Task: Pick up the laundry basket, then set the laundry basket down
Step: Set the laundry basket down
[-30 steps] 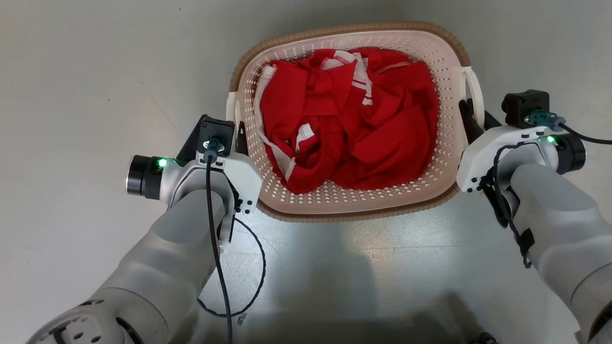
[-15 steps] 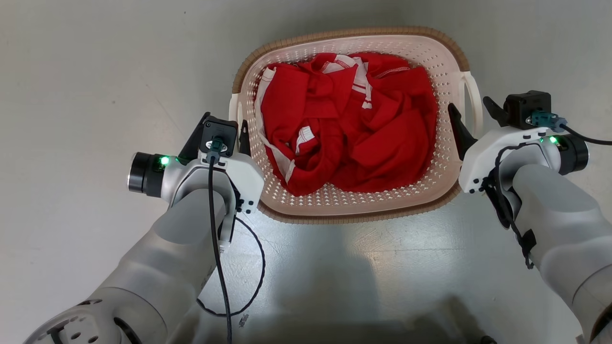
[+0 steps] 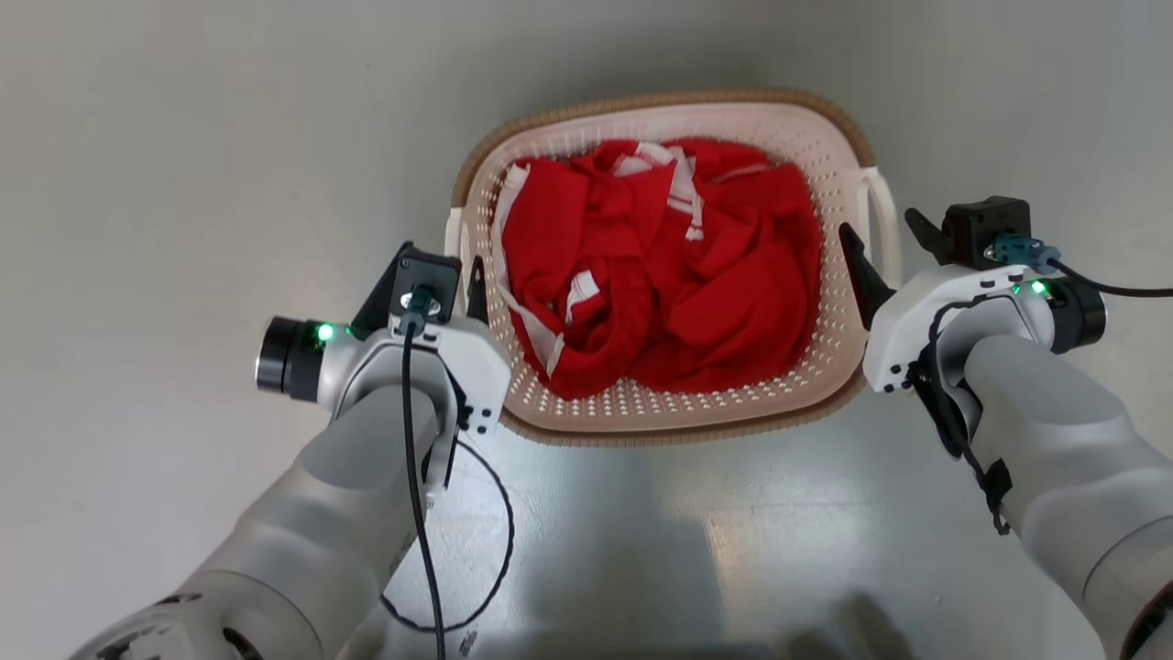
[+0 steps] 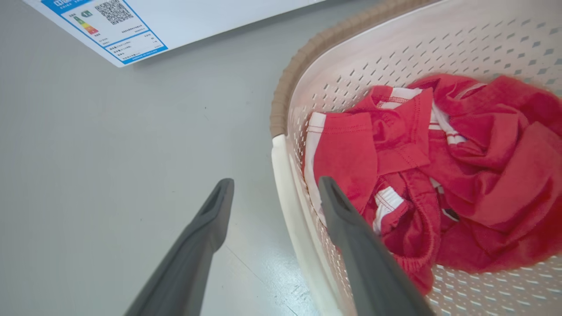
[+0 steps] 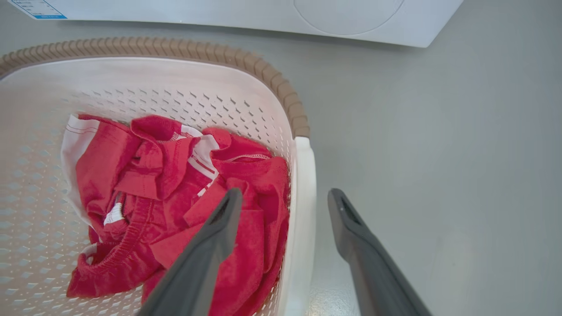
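The laundry basket [image 3: 660, 99], cream and perforated with a brown woven-look rim, stands on the grey floor with red-and-white clothes [image 3: 660, 266] in it. My left gripper [image 3: 429, 275] is open at the basket's left side. In the left wrist view the left gripper [image 4: 276, 182] straddles the white left handle [image 4: 281, 166], one finger outside and one over the clothes. My right gripper [image 3: 884, 240] is open at the right side. In the right wrist view the right gripper [image 5: 285, 193] straddles the white right handle [image 5: 305, 197] in the same way. Neither gripper clamps a handle.
A white washing machine [image 5: 351, 17] stands just beyond the basket, with a blue-edged label [image 4: 114, 22] on its front. Bare grey floor [image 3: 183, 183] lies on both sides of the basket. A black cable [image 3: 495, 550] loops beside my left forearm.
The right gripper has opened off the right handle. The basket now looks smaller and lower in the head view, so the camera has shifted.
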Controlling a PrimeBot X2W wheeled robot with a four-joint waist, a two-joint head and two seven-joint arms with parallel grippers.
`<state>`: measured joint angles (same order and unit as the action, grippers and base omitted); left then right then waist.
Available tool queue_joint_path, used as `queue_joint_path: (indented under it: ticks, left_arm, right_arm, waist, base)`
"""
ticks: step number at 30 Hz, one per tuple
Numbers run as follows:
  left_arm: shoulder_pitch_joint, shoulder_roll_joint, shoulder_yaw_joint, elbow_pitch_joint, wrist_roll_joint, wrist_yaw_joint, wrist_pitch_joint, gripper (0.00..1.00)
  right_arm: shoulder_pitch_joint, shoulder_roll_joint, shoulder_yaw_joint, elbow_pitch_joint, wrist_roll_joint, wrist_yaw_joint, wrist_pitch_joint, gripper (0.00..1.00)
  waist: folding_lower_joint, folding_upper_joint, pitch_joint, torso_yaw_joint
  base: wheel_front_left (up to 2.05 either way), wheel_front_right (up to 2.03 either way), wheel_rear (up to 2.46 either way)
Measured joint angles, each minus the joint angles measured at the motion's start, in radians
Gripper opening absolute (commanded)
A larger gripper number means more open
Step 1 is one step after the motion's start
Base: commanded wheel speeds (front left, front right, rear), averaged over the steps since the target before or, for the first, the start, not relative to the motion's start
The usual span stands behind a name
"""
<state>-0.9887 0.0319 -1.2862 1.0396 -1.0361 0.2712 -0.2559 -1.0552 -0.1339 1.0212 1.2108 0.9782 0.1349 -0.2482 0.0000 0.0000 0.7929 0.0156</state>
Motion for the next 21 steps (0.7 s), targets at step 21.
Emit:
queue_joint_path:
  ticks: [21]
  left_arm:
    - [0.235,0.001,0.238,-0.031,0.116,-0.027,0.000,1.00]
  right_arm:
    - [0.171,0.027,-0.047,0.012,-0.006,0.000,0.000,1.00]
  waist:
    - [0.0000,0.0001,-0.317,-0.017]
  base:
    - [0.00,0.00,0.00]
